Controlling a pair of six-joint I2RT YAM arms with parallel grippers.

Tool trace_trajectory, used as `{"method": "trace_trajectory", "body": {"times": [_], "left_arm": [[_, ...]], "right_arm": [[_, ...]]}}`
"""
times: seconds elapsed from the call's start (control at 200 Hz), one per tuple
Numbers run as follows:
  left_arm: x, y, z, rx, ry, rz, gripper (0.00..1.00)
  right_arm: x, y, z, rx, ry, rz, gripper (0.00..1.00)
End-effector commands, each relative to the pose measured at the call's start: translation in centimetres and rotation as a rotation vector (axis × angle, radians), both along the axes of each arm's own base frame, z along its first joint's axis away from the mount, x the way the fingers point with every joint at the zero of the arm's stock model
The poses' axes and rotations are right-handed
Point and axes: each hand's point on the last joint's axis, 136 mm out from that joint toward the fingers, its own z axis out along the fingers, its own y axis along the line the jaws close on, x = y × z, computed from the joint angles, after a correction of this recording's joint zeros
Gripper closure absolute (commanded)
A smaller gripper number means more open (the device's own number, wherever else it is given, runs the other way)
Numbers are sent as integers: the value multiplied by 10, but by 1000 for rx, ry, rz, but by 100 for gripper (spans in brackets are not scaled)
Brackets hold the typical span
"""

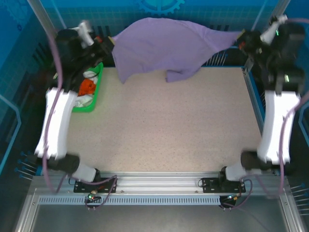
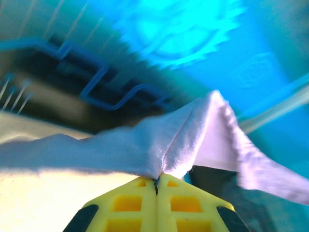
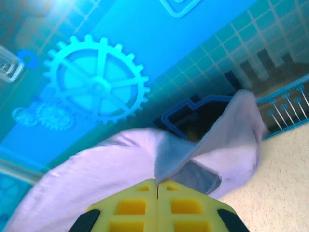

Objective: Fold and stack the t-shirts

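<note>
Both white-and-black jointed arms reach to the far side: left arm [image 1: 58,121] along the left edge, right arm [image 1: 277,121] along the right. Yellow-fingered left gripper [image 2: 157,180]: jaws pressed together, pinching a fold of the lavender-purple cloth t-shirt [image 1: 164,46]. Yellow-fingered right gripper [image 3: 158,182]: jaws together, pinching its opposite end.

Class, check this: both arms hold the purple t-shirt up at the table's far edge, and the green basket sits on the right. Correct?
No. The green basket sits on the left, as the top external view shows; the purple t-shirt part stands.
</note>
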Motion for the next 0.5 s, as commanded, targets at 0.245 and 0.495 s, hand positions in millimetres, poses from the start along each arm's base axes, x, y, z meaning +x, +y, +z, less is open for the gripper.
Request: {"method": "trace_trajectory", "body": {"times": [0.245,0.495], "left_arm": [[-141,0,-288,90,693,-101,100],[-217,56,-362,154,992,212,87]], "right_arm": [[-135,14,-286,21,607,6,100],[-230,12,-366,25,823,-35,100]]}}
